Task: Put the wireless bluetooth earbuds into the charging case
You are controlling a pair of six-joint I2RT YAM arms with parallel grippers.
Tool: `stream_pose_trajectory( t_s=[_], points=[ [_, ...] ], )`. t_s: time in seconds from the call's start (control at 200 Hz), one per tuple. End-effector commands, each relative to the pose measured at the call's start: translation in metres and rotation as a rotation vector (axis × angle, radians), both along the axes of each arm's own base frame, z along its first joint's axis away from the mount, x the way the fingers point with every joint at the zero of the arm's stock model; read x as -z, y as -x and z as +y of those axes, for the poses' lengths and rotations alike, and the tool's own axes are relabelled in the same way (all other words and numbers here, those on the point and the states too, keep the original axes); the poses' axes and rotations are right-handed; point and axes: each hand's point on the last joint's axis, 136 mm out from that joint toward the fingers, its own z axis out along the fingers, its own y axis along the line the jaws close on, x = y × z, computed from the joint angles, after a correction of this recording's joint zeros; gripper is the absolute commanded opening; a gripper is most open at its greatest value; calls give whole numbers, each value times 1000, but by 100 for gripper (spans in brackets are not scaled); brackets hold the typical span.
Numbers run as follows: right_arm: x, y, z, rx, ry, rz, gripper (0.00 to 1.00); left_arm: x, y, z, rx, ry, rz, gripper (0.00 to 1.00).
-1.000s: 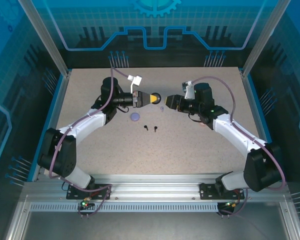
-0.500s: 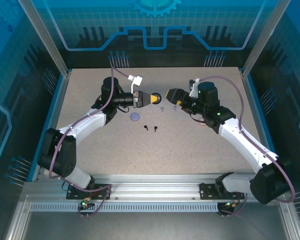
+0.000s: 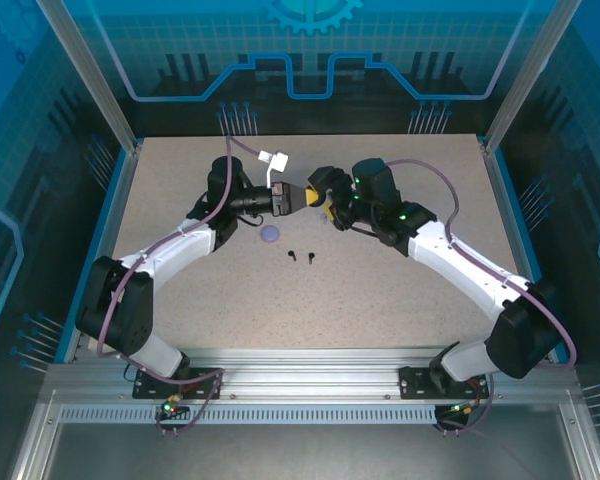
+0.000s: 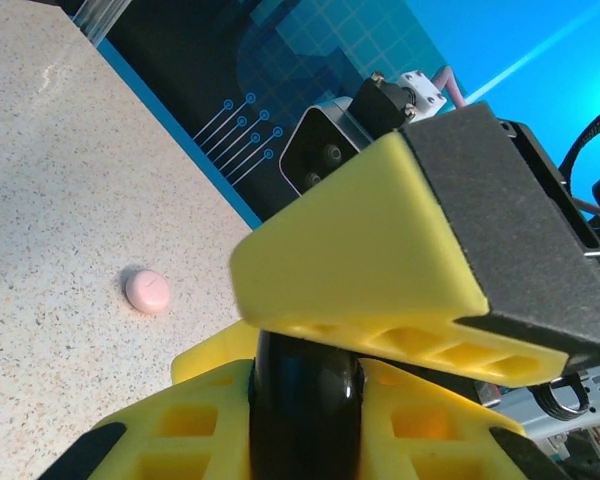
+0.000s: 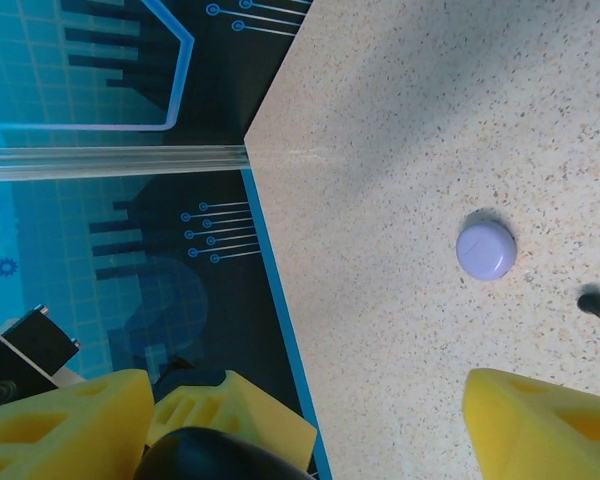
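The left gripper (image 3: 306,197) is clamping the black case (image 4: 305,400) between its yellow fingers. The right gripper (image 5: 300,428) is meeting it tip to tip with its jaws standing wide: 1 finger (image 4: 365,265) is sitting just above the case and the other is standing well apart from it. 2 black earbuds (image 3: 293,254) are lying on the table (image 3: 380,300), toward the bases from both grippers and touching neither. The lavender case (image 5: 486,249) is resting near the earbuds. The pink case (image 4: 147,291) is lying on the table beyond the left gripper.
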Motion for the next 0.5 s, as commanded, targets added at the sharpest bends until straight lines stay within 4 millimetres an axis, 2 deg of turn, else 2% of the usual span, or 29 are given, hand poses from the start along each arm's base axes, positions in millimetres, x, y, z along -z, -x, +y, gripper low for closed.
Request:
stream_pose_trajectory(
  t_s=[0.0, 0.375, 0.495],
  points=[
    [-13, -6, 8, 40, -43, -1, 76, -9, 2, -1, -6, 7, -63, 0],
    [-15, -9, 16, 37, -64, 0, 45, -3, 0, -3, -6, -3, -58, 0],
    [-15, -10, 16, 40, -65, 0, 40, -2, 0, -2, -7, -6, -57, 0]
  ],
)
